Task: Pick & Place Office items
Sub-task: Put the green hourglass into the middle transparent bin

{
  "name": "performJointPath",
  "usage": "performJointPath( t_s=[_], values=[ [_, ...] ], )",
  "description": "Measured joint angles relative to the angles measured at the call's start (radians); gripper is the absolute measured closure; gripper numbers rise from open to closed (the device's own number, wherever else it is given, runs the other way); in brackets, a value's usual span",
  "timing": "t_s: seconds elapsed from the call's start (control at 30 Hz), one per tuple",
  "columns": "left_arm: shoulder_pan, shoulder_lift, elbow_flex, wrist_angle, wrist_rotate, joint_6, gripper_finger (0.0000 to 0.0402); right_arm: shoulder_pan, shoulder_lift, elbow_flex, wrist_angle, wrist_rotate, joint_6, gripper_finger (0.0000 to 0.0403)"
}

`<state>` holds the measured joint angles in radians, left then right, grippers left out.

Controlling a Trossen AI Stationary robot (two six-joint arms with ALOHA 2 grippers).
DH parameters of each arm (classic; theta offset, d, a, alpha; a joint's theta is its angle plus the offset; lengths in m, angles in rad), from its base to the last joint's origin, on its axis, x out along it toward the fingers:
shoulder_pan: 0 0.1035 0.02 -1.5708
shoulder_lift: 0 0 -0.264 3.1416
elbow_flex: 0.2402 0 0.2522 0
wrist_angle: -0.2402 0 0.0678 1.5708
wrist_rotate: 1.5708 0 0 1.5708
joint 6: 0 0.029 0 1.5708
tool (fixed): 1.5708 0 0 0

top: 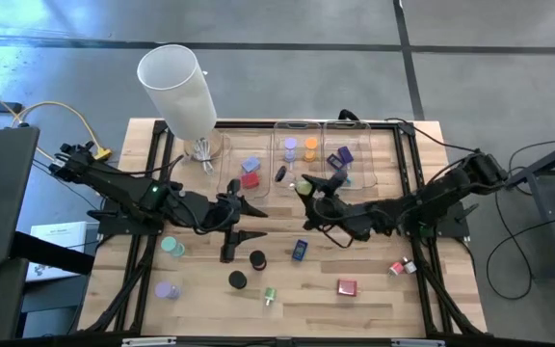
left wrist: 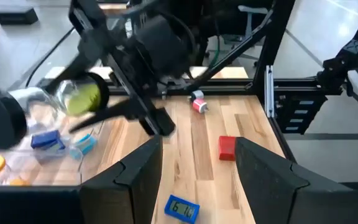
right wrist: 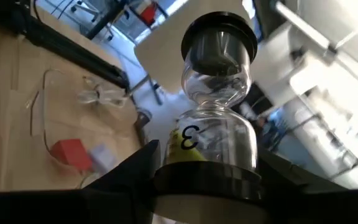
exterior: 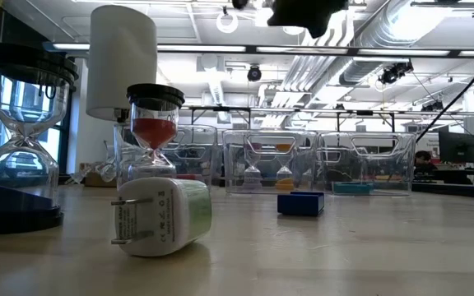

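- Right gripper [right wrist: 197, 180], above the clear rectangular plastic trays [top: 308, 128] at the table's far side, pinches a black-capped glass sand timer with yellow-green sand [right wrist: 213, 106] by one cap.
- Timer lies on its side in the grip, a "3" on its glass.
- Risk: the smooth round cap could slip or tilt if lowered unevenly, striking a tray wall.
- Left gripper [top: 242, 220] hovers mid-table, fingers [left wrist: 138, 174] parted and empty, close enough to collide.
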<state>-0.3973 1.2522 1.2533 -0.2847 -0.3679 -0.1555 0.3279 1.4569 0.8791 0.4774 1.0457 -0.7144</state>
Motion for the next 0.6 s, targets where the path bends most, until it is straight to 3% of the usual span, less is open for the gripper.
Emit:
performJointPath(
  t_s=[0.33,0.47,0.6],
  values=[
    [-0.001,-0.021,0.001,-0.133,0.002,-0.049,0.021,-0.103,-0.134,0.0,-0.524,-0.313,0.634,0.0216],
    [0.0,-0.034,0.001,-0.162,0.001,-0.06,0.021,-0.145,-0.151,0.019,-0.702,-0.352,0.762,0.0216],
    [0.005,-0.052,0.001,-0.196,-0.002,-0.069,0.021,-0.194,-0.147,0.128,-0.953,-0.472,0.897,0.0216]
  ],
)
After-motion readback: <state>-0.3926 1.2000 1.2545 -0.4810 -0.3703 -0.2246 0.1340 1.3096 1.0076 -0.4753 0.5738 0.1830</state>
